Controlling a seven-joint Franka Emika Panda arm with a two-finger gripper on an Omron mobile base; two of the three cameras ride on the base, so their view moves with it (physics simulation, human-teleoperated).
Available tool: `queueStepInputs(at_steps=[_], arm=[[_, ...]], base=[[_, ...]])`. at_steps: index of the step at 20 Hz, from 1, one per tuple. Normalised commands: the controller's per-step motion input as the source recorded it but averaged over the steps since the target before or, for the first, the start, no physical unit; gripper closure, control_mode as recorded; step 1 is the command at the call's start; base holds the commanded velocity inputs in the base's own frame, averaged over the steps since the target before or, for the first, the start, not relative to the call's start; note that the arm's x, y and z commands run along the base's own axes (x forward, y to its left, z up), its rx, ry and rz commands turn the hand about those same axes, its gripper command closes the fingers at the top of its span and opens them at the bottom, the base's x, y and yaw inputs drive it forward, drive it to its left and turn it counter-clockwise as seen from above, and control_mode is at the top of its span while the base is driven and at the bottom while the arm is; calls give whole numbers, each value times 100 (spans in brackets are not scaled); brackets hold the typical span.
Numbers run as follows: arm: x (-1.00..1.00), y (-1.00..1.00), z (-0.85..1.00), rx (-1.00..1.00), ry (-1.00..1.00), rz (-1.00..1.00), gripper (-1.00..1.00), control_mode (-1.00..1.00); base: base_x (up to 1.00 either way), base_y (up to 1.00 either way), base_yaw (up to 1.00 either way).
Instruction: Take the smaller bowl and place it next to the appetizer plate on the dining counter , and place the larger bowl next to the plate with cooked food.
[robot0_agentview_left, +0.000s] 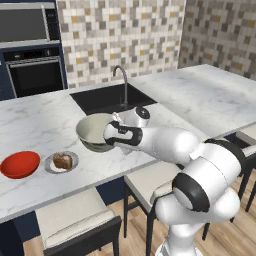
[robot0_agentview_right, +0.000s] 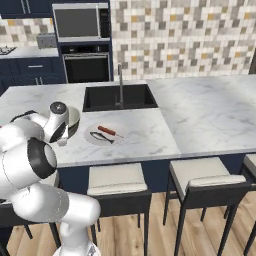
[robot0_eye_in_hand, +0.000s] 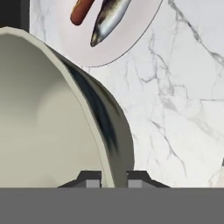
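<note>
Where fingers (robot0_eye_in_hand: 92, 180) straddle larger bowl (robot0_eye_in_hand: 48, 113) rim, contact unclear

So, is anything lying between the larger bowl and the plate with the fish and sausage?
Nothing visible. In the hand view the end effector straddles the rim of the larger bowl, and only bare marble of the dining counter separates it from the plate with cooked food.

Bare marble surface (robot0_agentview_right: 200, 115) at frame right, plate with fish (robot0_agentview_right: 105, 134) centre-left, sink (robot0_agentview_right: 119, 97) and tap (robot0_agentview_right: 120, 82) above it
</note>
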Motion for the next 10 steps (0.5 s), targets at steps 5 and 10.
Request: queueStepInputs(at_steps=[5, 10], arm=[[23, 0, -20, 0, 9, 0, 100, -100], [38, -3, -37, 0, 11, 0, 100, -100]], base=[[0, 0, 0], [0, 0, 0]])
